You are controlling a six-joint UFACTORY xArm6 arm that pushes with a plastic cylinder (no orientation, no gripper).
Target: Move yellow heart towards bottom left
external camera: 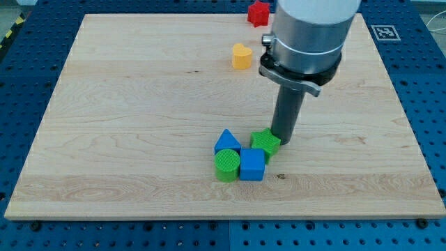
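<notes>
The yellow heart [241, 56] lies on the wooden board [125, 125] near the view's top, a little right of centre. My tip [283, 140] rests well below it, toward the view's lower right, touching the right side of a green block [265, 144]. The rod hangs from the grey arm [306, 42], which stands to the right of the heart.
A cluster sits at the lower centre: a blue triangle [226, 141], a green cylinder [226, 164], a blue cube [252, 164] and the green block. A red block [258, 13] lies at the top edge, above the heart.
</notes>
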